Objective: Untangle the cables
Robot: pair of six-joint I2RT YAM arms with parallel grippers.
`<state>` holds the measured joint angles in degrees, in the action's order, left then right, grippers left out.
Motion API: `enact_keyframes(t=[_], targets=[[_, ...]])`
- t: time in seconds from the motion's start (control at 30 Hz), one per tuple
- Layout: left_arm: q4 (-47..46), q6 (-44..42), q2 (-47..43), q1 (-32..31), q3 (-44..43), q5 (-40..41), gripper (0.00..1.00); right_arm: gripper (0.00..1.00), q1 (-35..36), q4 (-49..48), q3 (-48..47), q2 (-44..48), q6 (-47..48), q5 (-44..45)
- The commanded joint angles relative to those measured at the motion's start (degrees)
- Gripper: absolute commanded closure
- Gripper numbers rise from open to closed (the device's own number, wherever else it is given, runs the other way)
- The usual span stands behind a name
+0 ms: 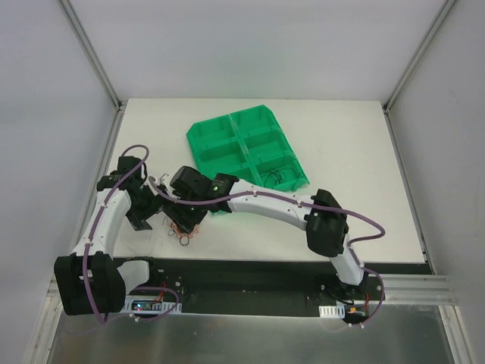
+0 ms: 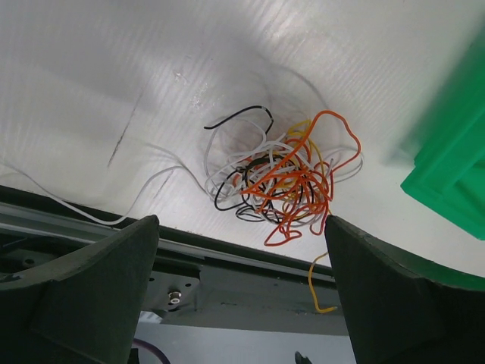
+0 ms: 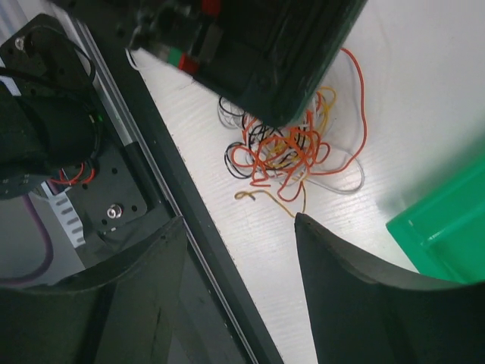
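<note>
White desk (image 1: 348, 144) carried the cables (image 2: 280, 186), a tangle of orange, red, white, black and yellowish wire lying just off the near left corner of the green tray (image 1: 246, 148). Left pincer (image 2: 241, 221) hung above the tangle, spread wide and gripping nothing. Right pincer (image 3: 239, 221) hovered over the same clump beside that tray corner, likewise parted and empty.
</note>
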<state>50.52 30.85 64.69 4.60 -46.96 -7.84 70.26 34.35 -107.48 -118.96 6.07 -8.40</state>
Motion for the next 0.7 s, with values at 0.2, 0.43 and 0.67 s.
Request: enact_keyframes(t=[0.2,0.43,0.67], targets=[[3.35,-1.67,1.14,0.76,-2.17,-1.39,0.11,0.57,1.72,-0.69,-9.05,-7.95,-5.19,4.53],[2.3,-6.23,3.86,0.76,-1.21,-18.22,0.16,1.0,1.46,2.57,-7.15,-2.27,-2.9,8.05],[-5.77,-1.15,8.25,0.67,5.38,-29.6,0.19,1.0,-2.05,-3.41,2.89,12.87,-5.36,4.01]])
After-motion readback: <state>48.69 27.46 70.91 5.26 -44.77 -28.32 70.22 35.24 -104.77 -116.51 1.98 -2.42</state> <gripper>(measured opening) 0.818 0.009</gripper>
